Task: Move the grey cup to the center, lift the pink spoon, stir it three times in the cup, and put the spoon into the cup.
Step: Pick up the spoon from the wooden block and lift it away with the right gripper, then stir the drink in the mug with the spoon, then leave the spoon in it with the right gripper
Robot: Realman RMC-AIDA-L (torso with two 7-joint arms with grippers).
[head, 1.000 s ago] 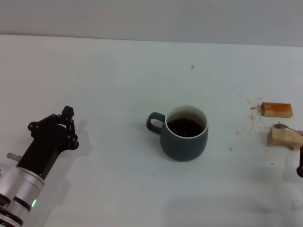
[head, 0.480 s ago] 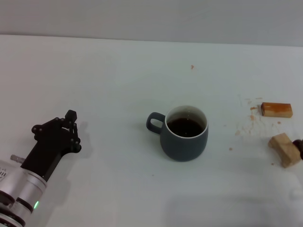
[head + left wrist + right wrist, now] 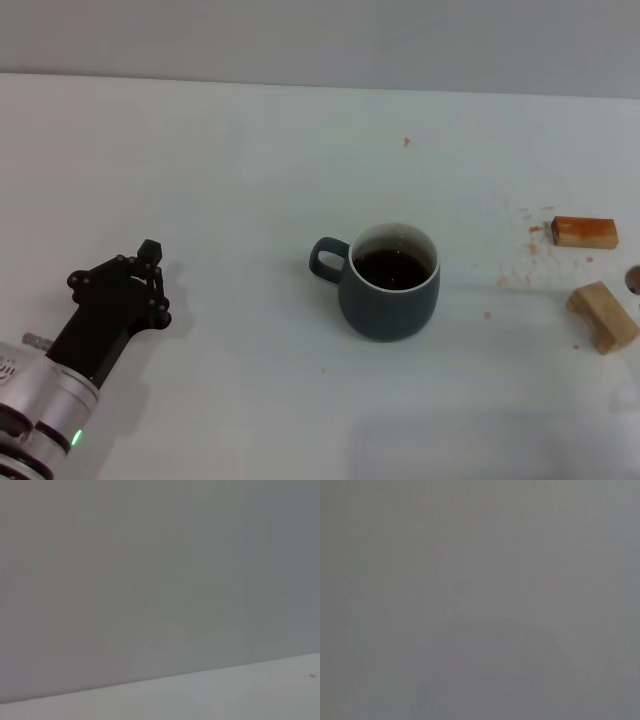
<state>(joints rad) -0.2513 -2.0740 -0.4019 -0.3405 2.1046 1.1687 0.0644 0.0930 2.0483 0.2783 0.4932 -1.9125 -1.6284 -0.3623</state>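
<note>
The grey cup [image 3: 390, 283] stands upright near the middle of the white table [image 3: 250, 180], its loop handle pointing left and dark brown liquid inside. The pink spoon is out of view. My left gripper [image 3: 150, 248] rests low at the front left, well away from the cup, fingers together on nothing. At the right edge of the head view a small dark rounded shape [image 3: 634, 280] pokes in just above the pale block; I cannot tell whether it belongs to my right gripper. Both wrist views show grey wall, the left one also a strip of white table.
An orange-brown wooden block [image 3: 584, 232] lies at the far right, and a pale tan block [image 3: 603, 316] lies tilted just in front of it. Brown crumbs and specks [image 3: 520, 272] dot the table between the blocks and the cup.
The spoon that lay on the pale block a second ago is gone from view. That block has turned and shifted forward. The dark shape at the right edge rose; my left gripper sank slightly.
</note>
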